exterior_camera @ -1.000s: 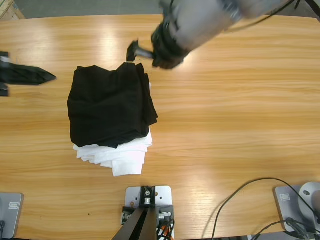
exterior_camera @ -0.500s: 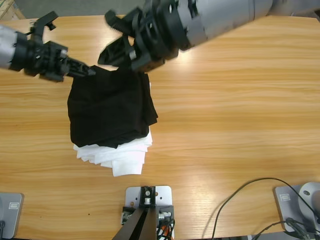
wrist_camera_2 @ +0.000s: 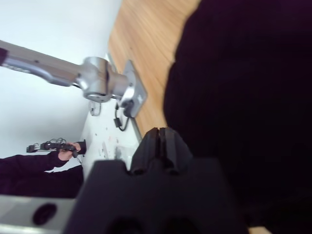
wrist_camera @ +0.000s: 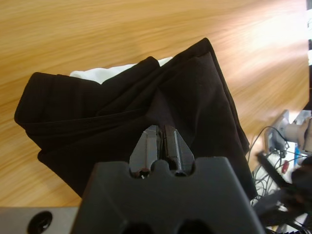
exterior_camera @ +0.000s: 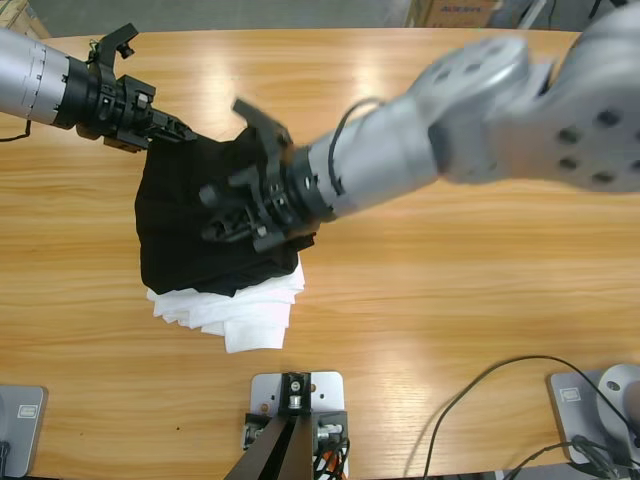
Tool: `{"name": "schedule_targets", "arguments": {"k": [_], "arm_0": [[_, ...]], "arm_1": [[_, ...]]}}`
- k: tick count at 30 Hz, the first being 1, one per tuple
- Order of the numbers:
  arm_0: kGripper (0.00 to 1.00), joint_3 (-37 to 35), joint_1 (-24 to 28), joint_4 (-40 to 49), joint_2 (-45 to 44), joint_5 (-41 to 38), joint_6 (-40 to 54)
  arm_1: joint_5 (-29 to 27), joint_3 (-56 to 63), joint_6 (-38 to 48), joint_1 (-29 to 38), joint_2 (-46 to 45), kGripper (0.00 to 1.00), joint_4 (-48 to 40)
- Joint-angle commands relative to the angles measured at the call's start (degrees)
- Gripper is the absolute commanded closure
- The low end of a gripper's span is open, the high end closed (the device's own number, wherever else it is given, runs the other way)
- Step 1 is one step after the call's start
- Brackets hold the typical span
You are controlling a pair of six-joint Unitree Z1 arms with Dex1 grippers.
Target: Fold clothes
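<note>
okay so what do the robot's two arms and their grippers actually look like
Both arms are silver-grey metal tubes with rounded joint housings, ending in black wrists. A thin black cable loops along the arm over the black shirt. The left gripper and right gripper each have a blocky matte black body and two narrow, tapered black jaws.

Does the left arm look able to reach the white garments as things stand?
Probably not: the left gripper is at one black shirt corner, the white garments show only under its opposite edge, and the right gripper hangs over the shirt between them.
</note>
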Motion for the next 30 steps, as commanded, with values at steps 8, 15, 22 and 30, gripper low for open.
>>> {"name": "schedule_targets", "arguments": {"k": [8, 15, 22, 30], "arm_0": [[1.000, 2.16, 0.62, -2.29, 5.75, -1.64, 0.97], [1.000, 4.22, 2.81, -4.33, 6.88, -1.62, 0.97], [1.000, 0.49, 7.66, 0.83, -6.13, -1.94, 0.89], [1.000, 2.15, -0.98, 6.77, -17.52, -2.06, 0.71]], "arm_1": [[-1.02, 12.91, 1.73, 0.55, 8.60, 1.000, -14.03], [-1.19, 14.69, 2.37, 0.55, 9.27, 1.000, -17.49], [-4.68, 16.90, 2.61, 0.55, -2.26, 1.000, -14.56], [-7.05, 3.10, -1.52, 0.49, -14.04, 1.000, 5.55]]}}
